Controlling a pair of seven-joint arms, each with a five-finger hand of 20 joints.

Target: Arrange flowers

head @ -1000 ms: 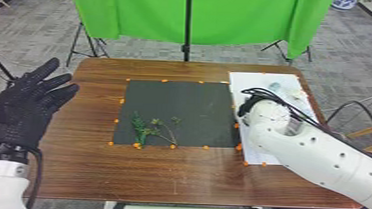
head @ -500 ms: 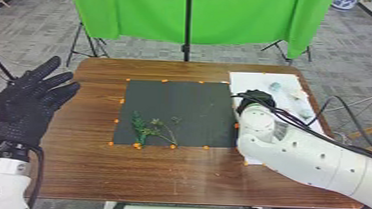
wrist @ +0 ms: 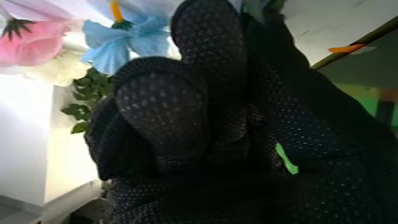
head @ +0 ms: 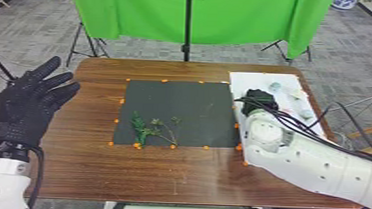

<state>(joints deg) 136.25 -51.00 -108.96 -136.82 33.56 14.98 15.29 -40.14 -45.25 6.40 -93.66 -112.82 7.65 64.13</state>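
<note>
Nearest you, between six and eight o'clock on the dark mat (head: 178, 94), lie the green sprigs (head: 141, 129), stems toward you; whatever you add should leave them undisturbed. At nine o'clock, beside the mat, your left hand (head: 24, 104) is spread wide and holds nothing, so leave it parked. At three o'clock your right hand (head: 258, 97) is over the white sheet (head: 253, 79); it is narrow, but you cannot tell whether it is holding a stem. The step looks like picking a flower. The pink bloom (wrist: 31, 45), blue bloom (wrist: 133, 40) and cream bloom (wrist: 58, 65) crowd near that hand, so take one low on its stem, lift it straight clear of its neighbours, then swing toward nine o'clock.
</note>
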